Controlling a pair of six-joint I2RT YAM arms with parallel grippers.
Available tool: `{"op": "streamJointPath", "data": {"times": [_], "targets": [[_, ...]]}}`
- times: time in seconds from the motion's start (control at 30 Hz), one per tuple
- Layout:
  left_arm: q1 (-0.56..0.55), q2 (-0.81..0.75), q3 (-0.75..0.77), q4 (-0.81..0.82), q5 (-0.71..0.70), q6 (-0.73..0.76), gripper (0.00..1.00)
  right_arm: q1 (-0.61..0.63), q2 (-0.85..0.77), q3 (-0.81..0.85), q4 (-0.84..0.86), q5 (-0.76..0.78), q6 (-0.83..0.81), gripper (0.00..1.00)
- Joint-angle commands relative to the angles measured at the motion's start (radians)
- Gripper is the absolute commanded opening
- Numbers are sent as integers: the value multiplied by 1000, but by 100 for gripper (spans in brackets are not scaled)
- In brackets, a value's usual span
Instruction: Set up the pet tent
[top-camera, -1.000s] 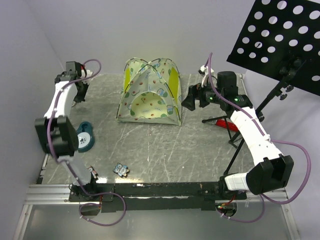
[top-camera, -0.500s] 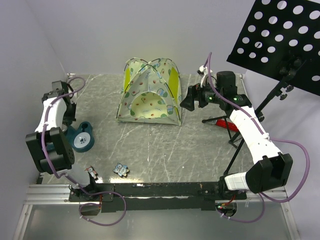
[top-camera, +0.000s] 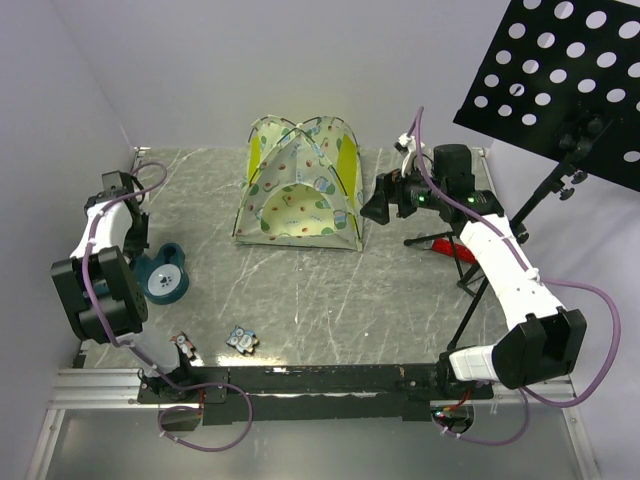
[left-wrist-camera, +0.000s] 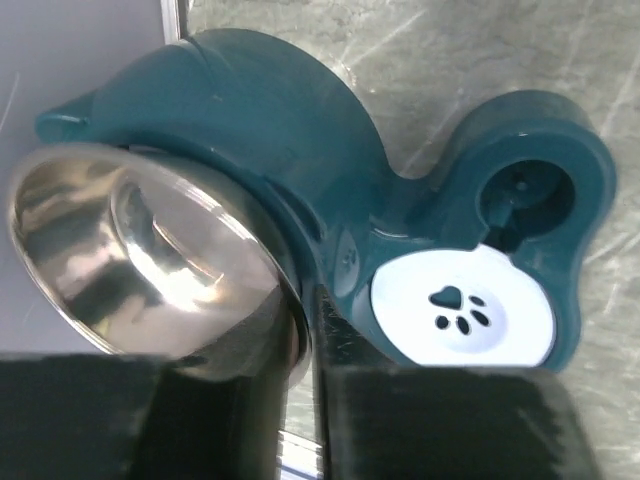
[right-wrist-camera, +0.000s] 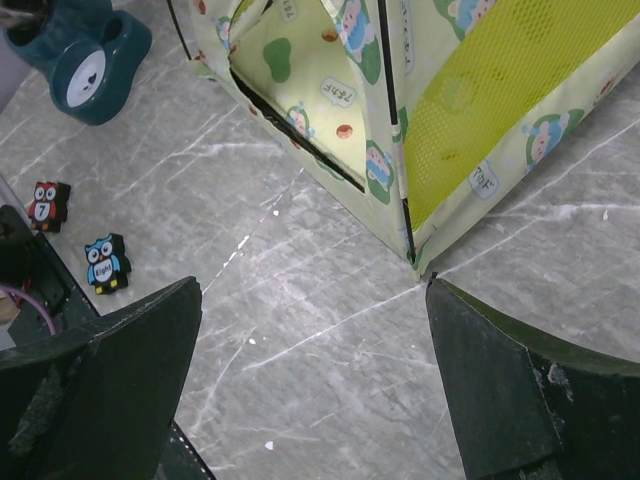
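Pet tent (top-camera: 298, 195) stands upright at upper centre of the worktop (top-camera: 330, 295), doorway facing frame bottom, front edge running L-R. Right end effector (top-camera: 374, 206) is just right of its lower-right corner, not touching, jaws wide apart, nothing held. Left end effector (left-wrist-camera: 306, 372) is at far left, well apart from tent, over teal feeder (left-wrist-camera: 520, 190). Its jaws show a narrow gap; can't tell if gripping steel bowl (left-wrist-camera: 140, 250).

place: robot lab test cell | signs: two arms (top-camera: 500, 262) bolted to a metal rail (top-camera: 330, 379) at the counter (top-camera: 320, 300) edge | bare grey walls (top-camera: 200, 70) boxing it in | black perforated panel (top-camera: 560, 70) on a stand (top-camera: 528, 207) | purple cables (top-camera: 618, 335) looping loose
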Motion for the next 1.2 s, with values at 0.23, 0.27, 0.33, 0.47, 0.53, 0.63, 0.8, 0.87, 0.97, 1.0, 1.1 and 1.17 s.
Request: {"op": "streamJointPath", "data": {"times": [0.23,0.27,0.33,0.47,0.53,0.63,0.8,0.87,0.97,1.0,1.1,1.17], "targets": [[24,-26,65,-48,104,-10,61,-8,-52,-27,16,-25,1,100],[24,-34,71,-56,116,-6,63,-8,-50,-28,19,-27,5,100],[18,-54,89,-74,135,5,70,-8,-48,-30,25,-33,12,100],[-19,-88,122,-99,185,11,85,-8,-45,-33,41,-47,24,100],[-39,-86,171,-123,211,-7,99,-8,-41,-27,42,-48,31,100],[-83,-72,266,-158,222,-21,100,-8,-42,-18,38,-36,28,100],[-215,-43,388,-157,193,-21,100,-8,-70,-24,30,24,9,100],[-269,-31,428,-137,187,-29,100,-9,-94,-36,28,58,5,100],[-322,-23,484,-94,243,-52,100,-15,-131,-68,24,110,-2,100],[-353,-25,490,-73,254,-72,100,-18,-145,-79,24,131,1,100],[-416,-45,449,31,289,-109,100,-41,-185,-135,42,191,17,100],[-459,-91,340,126,306,-139,100,-67,-225,-186,65,220,17,100]]}}
